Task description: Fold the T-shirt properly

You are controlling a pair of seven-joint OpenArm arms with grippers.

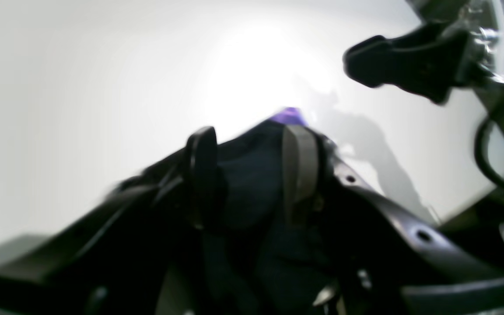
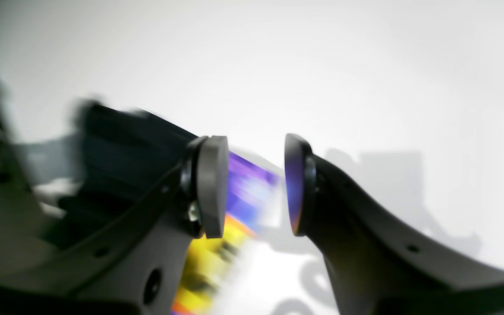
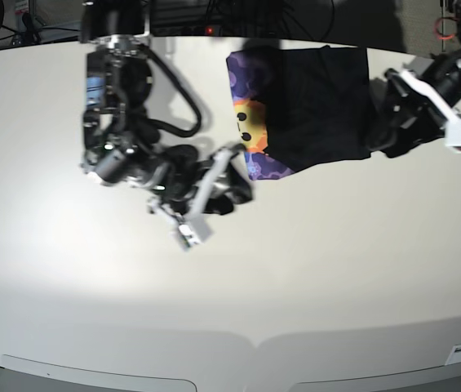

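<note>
Black cloth, your T-shirt (image 3: pixel 320 102) lies partly folded at the far edge of the white worktop (image 3: pixel 230 278), a strip of purple and orange-yellow sun print showing along its near-left side. Your left hand (image 1: pixel 252 175) is part open in the air above the shirt's edge. Your right hand (image 2: pixel 255 186) stands open beside the print, holding nothing.

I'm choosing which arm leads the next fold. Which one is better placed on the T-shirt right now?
The left. Its fingers are well above the black cloth of the T-shirt at its edge, while the right gripper stands open beside the printed edge, gripping nothing.
</note>
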